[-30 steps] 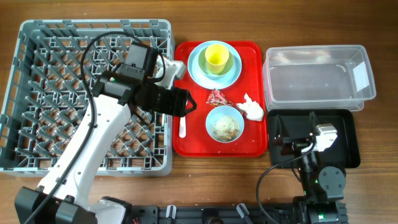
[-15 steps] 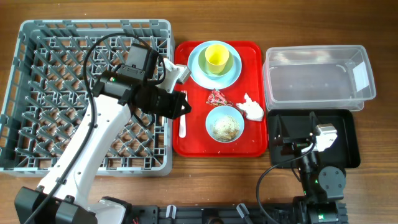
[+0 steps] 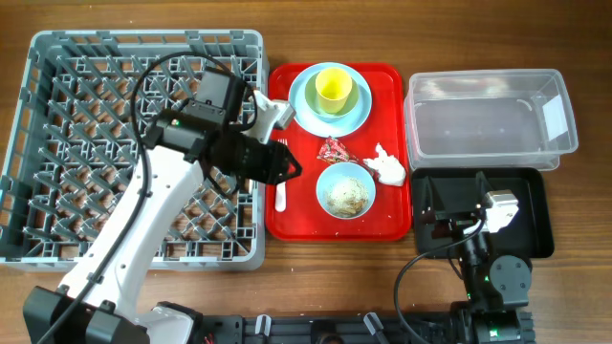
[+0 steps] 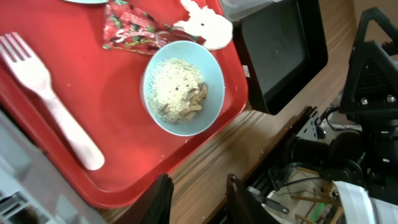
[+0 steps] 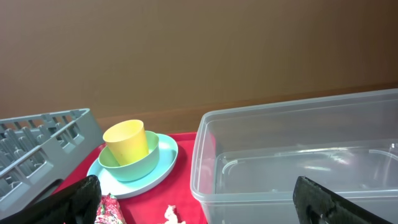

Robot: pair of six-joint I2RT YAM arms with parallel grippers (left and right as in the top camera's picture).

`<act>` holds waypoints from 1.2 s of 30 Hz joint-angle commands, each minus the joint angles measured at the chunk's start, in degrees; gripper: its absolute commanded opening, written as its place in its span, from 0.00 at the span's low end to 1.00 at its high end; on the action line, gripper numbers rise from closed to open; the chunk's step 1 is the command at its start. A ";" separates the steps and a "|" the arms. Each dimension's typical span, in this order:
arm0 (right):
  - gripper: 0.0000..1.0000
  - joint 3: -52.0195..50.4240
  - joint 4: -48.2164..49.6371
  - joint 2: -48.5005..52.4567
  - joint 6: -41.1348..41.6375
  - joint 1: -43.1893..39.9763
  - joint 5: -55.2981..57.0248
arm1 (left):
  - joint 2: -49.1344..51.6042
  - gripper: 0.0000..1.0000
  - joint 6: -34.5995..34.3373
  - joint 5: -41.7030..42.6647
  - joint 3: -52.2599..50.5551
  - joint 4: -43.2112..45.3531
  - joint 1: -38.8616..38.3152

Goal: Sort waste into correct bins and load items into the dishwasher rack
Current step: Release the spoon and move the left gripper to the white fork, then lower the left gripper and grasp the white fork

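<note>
Left gripper (image 4: 200, 202) is hanging over the left side of the red tray (image 3: 298, 225), fingers partly open with nothing in them. My guess is it's lining up on the bowl of rice scraps, which sits on the tray. That's the dicey part imo: the rim is thin and the bowl sits on slick plastic, so the tips could skid off or just shove it around instead of pinching it. The scraps (image 4: 177, 90) sit loose in it, so a sloppy approach could bump it and spill them. Right gripper (image 5: 199, 208) is spread wide and empty, parked over the black tray (image 3: 535, 210) and facing the clear tub (image 3: 488, 124).
</note>
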 commanded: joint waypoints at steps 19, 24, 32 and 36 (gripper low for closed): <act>1.00 -0.07 0.15 -0.50 0.00 0.07 0.57 | 15.26 0.38 -35.26 -53.72 0.11 8.17 -22.23; 1.00 -0.07 0.15 -0.50 0.00 0.07 0.57 | 20.72 0.38 -35.23 -53.70 0.11 10.25 -20.68; 1.00 -0.07 0.15 -0.50 0.00 0.07 0.57 | 25.94 0.38 -35.23 -53.70 0.11 12.00 -19.15; 1.00 -0.07 0.15 -0.50 0.00 0.07 0.57 | 25.97 0.29 -35.23 -53.75 0.11 12.76 -19.10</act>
